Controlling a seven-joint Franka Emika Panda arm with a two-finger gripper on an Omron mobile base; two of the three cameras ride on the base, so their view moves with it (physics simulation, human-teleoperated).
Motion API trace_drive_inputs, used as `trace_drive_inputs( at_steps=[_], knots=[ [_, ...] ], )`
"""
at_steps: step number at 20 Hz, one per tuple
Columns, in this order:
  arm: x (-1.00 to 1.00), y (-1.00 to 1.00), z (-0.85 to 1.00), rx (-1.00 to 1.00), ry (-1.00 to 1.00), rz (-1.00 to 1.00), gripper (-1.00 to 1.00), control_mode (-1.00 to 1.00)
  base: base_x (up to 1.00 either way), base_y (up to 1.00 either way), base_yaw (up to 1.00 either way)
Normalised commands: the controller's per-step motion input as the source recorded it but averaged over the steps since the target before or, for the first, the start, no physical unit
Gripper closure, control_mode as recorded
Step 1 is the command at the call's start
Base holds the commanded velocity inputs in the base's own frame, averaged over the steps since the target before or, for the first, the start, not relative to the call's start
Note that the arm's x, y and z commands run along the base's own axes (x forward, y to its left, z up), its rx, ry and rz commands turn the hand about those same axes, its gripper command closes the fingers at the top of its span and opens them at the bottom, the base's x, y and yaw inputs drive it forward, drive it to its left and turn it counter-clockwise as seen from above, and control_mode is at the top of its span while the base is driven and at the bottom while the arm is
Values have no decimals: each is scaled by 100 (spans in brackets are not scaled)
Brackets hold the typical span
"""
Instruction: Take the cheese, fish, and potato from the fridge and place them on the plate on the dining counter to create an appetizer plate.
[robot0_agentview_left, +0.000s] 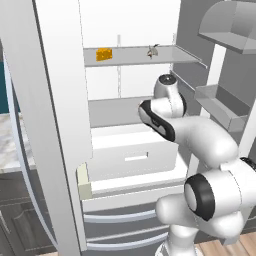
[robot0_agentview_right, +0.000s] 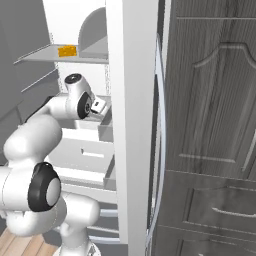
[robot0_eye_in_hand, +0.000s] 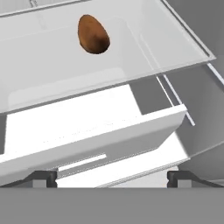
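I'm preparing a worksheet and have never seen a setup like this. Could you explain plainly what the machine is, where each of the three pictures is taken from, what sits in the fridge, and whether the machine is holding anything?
It is a white robot arm with dark joints, reaching into an open white fridge. Two pictures come from cameras riding on its base, behind the arm to its left and right. The third looks out from the hand itself; the two small dark tips at its bottom edge belong to the gripper, which is wide open and holds nothing. A small orange-yellow cheese block and a thin silvery-grey fish lie on the upper shelf. A smooth brown oval potato rests on a lower shelf, ahead of the hand.
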Motion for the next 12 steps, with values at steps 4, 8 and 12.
trace_drive_inputs(
  at_steps=[4, 8, 12],
  knots=[
    [36, 0, -12, 0, -1, -22, -100, -100, 0, 0, 0],
    [39, -9, 0, 0, 0, -16, -100, -100, 0, 0, 0],
    [36, -13, 0, 0, 0, -11, -100, -100, 0, 0, 0]
  ],
)
